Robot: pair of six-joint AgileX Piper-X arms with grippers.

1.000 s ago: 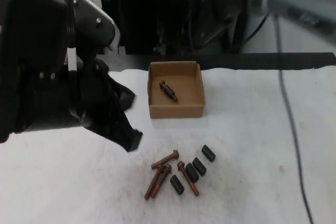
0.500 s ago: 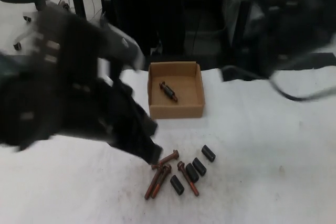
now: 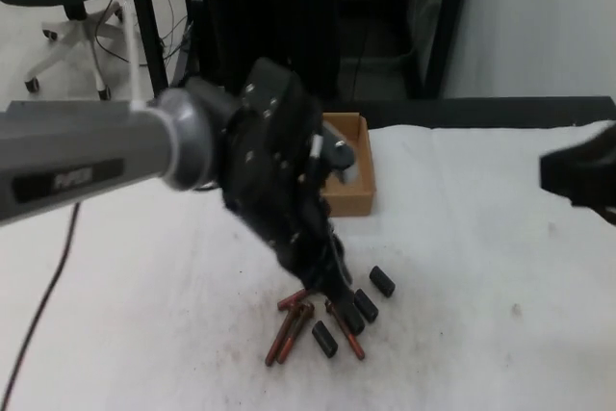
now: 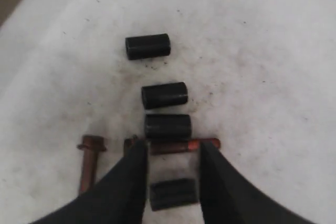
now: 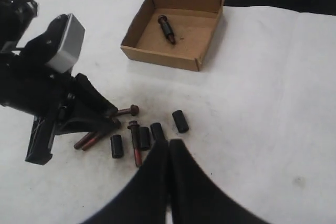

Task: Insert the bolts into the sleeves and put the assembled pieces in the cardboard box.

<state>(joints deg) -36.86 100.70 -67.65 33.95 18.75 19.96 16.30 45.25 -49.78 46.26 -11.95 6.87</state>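
Several black sleeves lie on the white cloth, one (image 4: 148, 46) farthest out, then two more (image 4: 164, 95) (image 4: 168, 126). My left gripper (image 4: 172, 150) hangs open low over the pile, a fourth sleeve (image 4: 173, 193) between its fingers and a rusty bolt (image 4: 181, 145) lying across their tips. From above, the left arm (image 3: 269, 170) covers part of the cardboard box (image 3: 354, 201), and other bolts (image 3: 289, 329) lie beside the gripper. My right gripper (image 5: 168, 142) is shut and holds nothing, short of the pile. One assembled piece (image 5: 167, 29) lies in the box (image 5: 157, 59).
The right arm (image 3: 577, 175) shows at the bench's right edge. The white cloth (image 3: 462, 267) covers the bench, with open room right of the pile and on the left. A black bench edge (image 3: 500, 108) runs behind the box.
The left arm swung from the near left across the bench and down onto the pile of bolts and sleeves. The right arm dropped from the upper right to the right edge.
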